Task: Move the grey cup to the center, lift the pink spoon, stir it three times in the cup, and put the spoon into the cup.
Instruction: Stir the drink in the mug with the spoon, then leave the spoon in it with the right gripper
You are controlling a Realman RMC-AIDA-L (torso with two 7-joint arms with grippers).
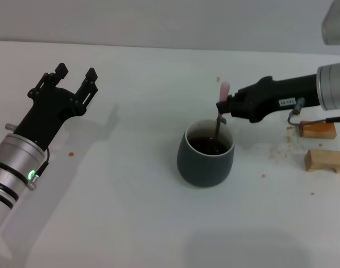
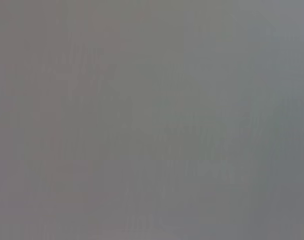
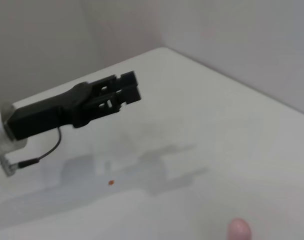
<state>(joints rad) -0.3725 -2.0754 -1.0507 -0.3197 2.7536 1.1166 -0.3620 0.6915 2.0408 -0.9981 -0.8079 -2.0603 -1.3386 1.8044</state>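
Observation:
The grey cup (image 1: pixel 205 157) stands near the middle of the white table, with dark brown liquid inside. The pink spoon (image 1: pixel 219 113) stands nearly upright in it, its metal end in the liquid and its pink handle tip up; the tip also shows in the right wrist view (image 3: pixel 239 230). My right gripper (image 1: pixel 221 109) reaches in from the right and is shut on the spoon's upper stem just above the cup's far rim. My left gripper (image 1: pixel 75 73) is open and empty, raised over the table's left side; it also shows in the right wrist view (image 3: pixel 127 90).
Two tan wooden blocks (image 1: pixel 325 159) lie on the table's right side under my right arm, with crumbs around them. A small orange crumb (image 1: pixel 71 153) lies near my left arm. The left wrist view shows only plain grey.

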